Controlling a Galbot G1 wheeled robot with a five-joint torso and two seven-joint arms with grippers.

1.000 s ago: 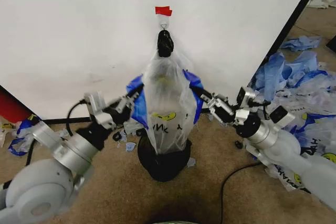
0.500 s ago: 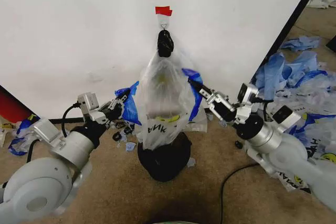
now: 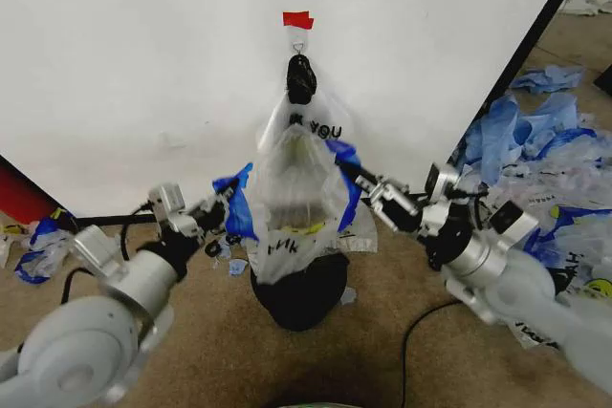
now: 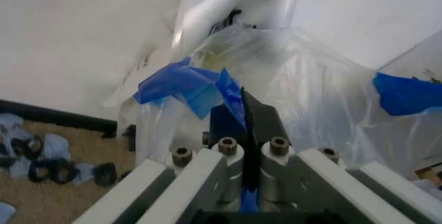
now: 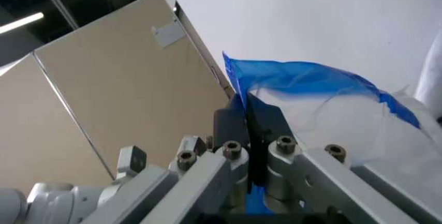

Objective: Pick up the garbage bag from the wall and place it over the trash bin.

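The garbage bag (image 3: 296, 203) hung between the two grippers, its mouth spread above the trash bin (image 3: 298, 291), in front of the wall (image 3: 143, 64). The left gripper (image 3: 227, 200) was clamped on the blue handle (image 4: 190, 87) at its own fingertips, and the right gripper (image 3: 356, 179) was pinched on the opposite handle (image 5: 304, 76); in both wrist views the jaws sat closed with blue film trapped between them. Beyond the grippers, another bag (image 3: 311, 117) with black lettering hung from the hook (image 3: 298, 46).

The bag looked nearly weightless and completely limp, the film thin, slick and easily torn. The doubled blue handles seemed the sound place to hold: they bunch thicker and resist slipping. Pulled too far apart, the film would likely stretch or rip.
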